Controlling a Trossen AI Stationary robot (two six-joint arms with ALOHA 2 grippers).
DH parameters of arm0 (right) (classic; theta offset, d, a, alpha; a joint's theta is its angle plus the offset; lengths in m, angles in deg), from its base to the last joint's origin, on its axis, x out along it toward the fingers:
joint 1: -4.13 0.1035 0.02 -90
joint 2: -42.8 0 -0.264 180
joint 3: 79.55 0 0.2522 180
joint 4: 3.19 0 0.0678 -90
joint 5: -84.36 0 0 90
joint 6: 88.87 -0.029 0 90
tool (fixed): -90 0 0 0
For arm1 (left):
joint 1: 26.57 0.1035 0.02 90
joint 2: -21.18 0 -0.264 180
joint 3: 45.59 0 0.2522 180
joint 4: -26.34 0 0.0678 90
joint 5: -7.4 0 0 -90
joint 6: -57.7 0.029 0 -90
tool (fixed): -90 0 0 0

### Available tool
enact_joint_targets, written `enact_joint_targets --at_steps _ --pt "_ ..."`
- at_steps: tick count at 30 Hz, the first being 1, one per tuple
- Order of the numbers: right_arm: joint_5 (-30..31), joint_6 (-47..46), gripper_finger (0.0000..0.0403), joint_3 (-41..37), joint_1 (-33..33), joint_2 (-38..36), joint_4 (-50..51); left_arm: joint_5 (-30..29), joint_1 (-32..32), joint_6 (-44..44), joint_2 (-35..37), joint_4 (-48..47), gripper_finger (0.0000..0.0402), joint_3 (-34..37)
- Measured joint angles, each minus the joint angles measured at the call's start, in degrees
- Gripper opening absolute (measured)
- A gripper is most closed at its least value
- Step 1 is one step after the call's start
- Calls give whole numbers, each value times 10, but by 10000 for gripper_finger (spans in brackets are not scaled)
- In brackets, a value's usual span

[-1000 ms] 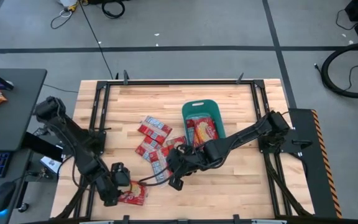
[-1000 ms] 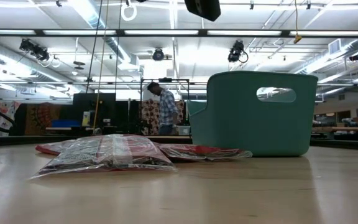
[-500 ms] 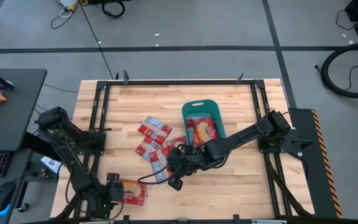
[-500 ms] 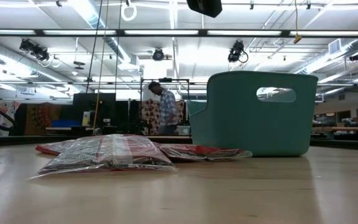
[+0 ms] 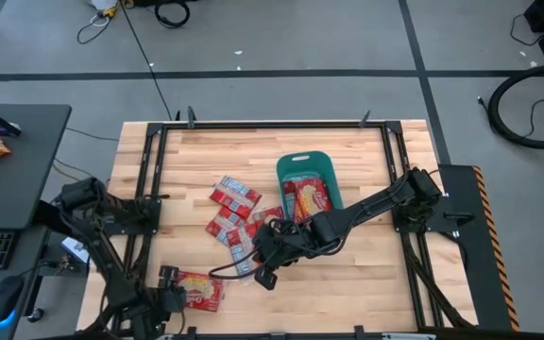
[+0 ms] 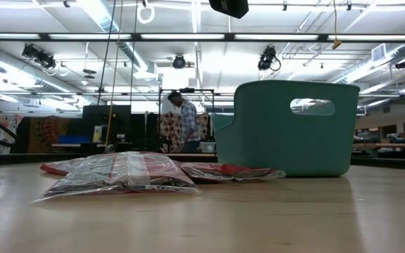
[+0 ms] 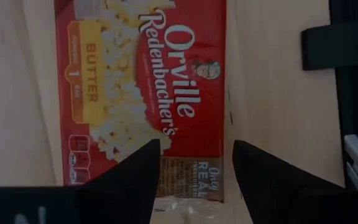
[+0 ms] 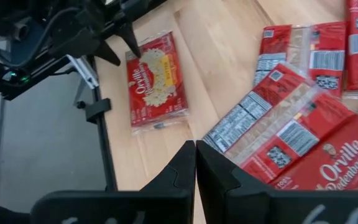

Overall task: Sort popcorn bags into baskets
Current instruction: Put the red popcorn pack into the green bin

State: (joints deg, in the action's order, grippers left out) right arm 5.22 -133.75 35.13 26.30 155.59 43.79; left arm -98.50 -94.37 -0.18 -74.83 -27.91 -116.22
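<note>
Red packets: a loose cluster of popcorn bags (image 5: 234, 219) lies flat on the wooden bench (image 5: 366, 170), just ahead of the right jaws; barcode sides up on several (image 8: 291, 118).
Lone bag: one butter popcorn bag (image 7: 143, 93) rests apart from the cluster near the bench's front edge (image 5: 199, 290), directly ahead of the left jaws, printed side up.
Left gripper (image 5: 170, 295): low at the front-left corner of the bench, jaws half open, the two fingers (image 7: 129, 180) straddling the near end of the lone bag without pinching it.
Right gripper (image 5: 263, 260): stretched across the bench from the right side, jaws pressed together with nothing between them, hovering at the front edge of the cluster (image 8: 194, 168).
Teal basket (image 5: 289, 168): stands behind the right arm's reach, beside the cluster; at least one red bag (image 5: 310, 196) already lies inside.
Bench-level look: basket (image 6: 294, 126) upright with its handle cutout facing the camera, clear-wrapped bags (image 6: 121, 176) flat beside it.
Background: a person (image 6: 186, 126) stands in the room beyond.
</note>
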Motion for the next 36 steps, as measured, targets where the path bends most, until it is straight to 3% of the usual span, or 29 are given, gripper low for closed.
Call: enact_joint_targets --at_steps 13,20,25,31,36 --pt "0 -2 18 0 0 0 -6 -5 -18 -30 -34 -2 155 -3" --pt "0 -1 18 0 0 0 -6 -25 -16 -30 -38 -44 149 -1" --pt "-1 5 18 0 -3 0 -6 -63 25 -25 -38 -61 148 -1" --pt "-5 10 18 0 -11 -2 -5 -162 99 13 -38 -57 148 8" --pt "-15 20 18 11 -16 -10 6 -174 163 25 -32 -68 148 11"
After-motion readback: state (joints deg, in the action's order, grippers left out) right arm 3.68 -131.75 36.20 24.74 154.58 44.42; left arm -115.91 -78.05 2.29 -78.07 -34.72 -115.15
